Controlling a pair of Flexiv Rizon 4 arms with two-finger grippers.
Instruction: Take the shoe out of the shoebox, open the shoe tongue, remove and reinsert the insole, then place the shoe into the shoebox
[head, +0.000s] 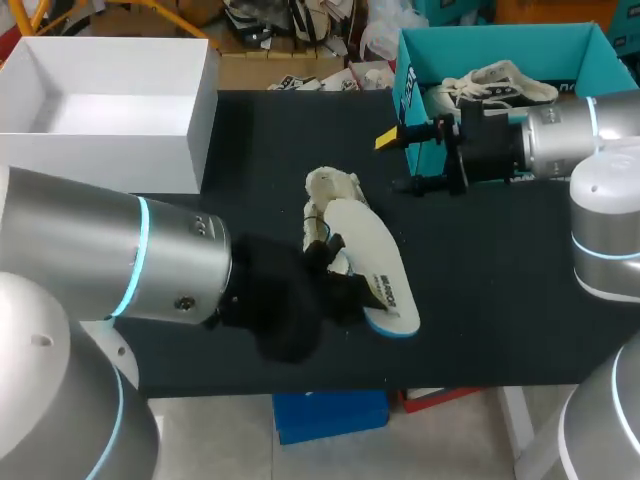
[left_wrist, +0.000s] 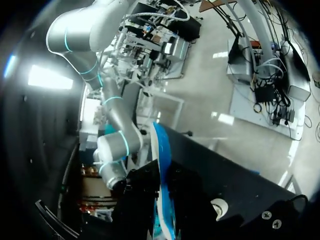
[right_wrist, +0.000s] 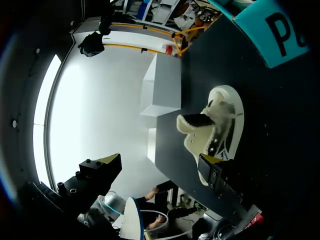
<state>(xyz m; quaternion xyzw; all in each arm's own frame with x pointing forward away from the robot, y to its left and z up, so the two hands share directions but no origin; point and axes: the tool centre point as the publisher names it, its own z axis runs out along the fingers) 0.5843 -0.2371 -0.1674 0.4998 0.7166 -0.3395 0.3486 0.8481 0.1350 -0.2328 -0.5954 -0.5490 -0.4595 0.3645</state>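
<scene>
Currently your left gripper (head: 338, 285) pinches the white, blue-edged foam insole (head: 375, 265) mid-table; your right gripper (head: 398, 162) gapes empty beside the teal cardboard shoebox (head: 403, 80). The head view and the left wrist view show the pinch.

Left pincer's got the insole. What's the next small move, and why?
Probably bring the right pincer over to steady the shoe. The left pincer grips the insole, which is held above the shoe rather than inside it, while the right pincer hangs open and empty by the teal shoebox.

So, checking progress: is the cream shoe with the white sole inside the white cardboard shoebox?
No, the cream shoe lies on the black table, outside the white shoebox.
</scene>
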